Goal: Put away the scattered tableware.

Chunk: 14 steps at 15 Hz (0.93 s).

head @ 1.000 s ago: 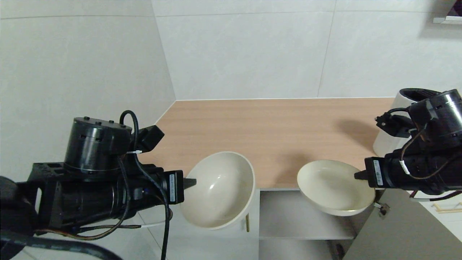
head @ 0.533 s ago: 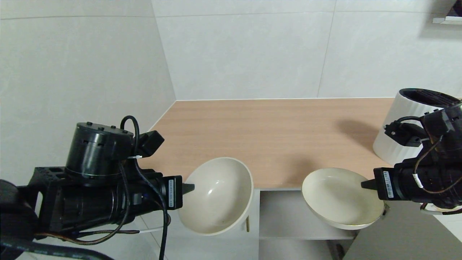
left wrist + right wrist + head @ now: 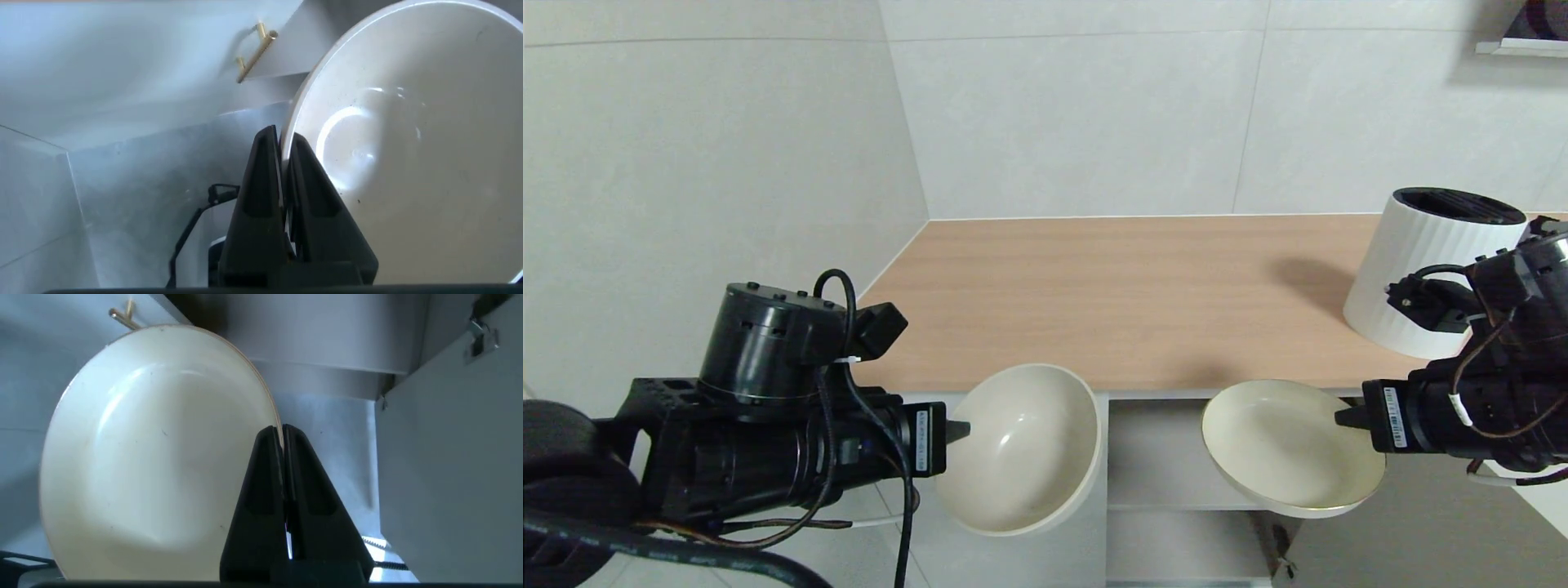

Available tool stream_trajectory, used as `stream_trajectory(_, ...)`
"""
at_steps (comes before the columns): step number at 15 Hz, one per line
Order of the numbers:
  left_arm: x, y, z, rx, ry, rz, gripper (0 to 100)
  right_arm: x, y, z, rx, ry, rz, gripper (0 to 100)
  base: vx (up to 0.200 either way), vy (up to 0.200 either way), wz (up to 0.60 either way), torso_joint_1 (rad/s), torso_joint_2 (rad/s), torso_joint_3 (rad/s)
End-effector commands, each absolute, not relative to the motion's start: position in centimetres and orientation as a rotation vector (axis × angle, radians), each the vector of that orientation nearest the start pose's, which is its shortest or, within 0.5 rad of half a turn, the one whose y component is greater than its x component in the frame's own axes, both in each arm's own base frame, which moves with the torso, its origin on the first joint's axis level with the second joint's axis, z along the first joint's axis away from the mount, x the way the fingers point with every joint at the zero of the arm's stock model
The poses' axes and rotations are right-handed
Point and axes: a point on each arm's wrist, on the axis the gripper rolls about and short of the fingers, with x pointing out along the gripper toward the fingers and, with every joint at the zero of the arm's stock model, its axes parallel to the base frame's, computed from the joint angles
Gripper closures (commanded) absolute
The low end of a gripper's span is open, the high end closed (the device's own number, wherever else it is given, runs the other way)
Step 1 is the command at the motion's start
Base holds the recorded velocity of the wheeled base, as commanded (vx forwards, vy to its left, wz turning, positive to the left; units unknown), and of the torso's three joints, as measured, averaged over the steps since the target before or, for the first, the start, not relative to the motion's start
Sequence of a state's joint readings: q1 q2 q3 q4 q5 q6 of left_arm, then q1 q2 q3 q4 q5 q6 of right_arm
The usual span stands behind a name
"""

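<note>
Bowl [image 3: 1023, 453] and plate [image 3: 1282, 445], glossy cream

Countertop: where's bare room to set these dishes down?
Countertop bare from left wall to the white container. Open shelf between bowl and plate looks bare. Crowded at the front edge, around left tool and right tool.

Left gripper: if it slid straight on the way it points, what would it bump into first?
The left gripper pinches the bowl, so that goes along. Beyond it, the line seems to reach the cabinet front below the counter, though depth is unclear.
</note>
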State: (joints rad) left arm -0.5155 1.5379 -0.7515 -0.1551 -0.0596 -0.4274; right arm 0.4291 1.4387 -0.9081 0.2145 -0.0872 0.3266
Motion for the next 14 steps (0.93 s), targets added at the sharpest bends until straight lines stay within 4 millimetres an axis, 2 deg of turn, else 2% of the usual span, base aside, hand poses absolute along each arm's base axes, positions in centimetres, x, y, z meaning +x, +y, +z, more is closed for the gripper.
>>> stream_trajectory(1,21.78,-12.54,16.66,-0.255,0.738,-0.410,100,20.59,9.22,20.35,0.117,0.771,0.203,100,0.000,0.000,0.00,0.000,0.00,0.000)
stream_trajectory(4,21.99,-12.70,16.11,-0.249,0.759,-0.406,100,20.71,9.23,20.18,0.114,0.778,0.198,100,0.000,0.000,0.00,0.000,0.00,0.000)
stream_trajectory(14,21.98,-12.79,16.09,-0.248,0.759,-0.409,100,20.72,9.27,20.14,0.113,0.779,0.198,100,0.000,0.000,0.00,-0.004,0.01,0.006)
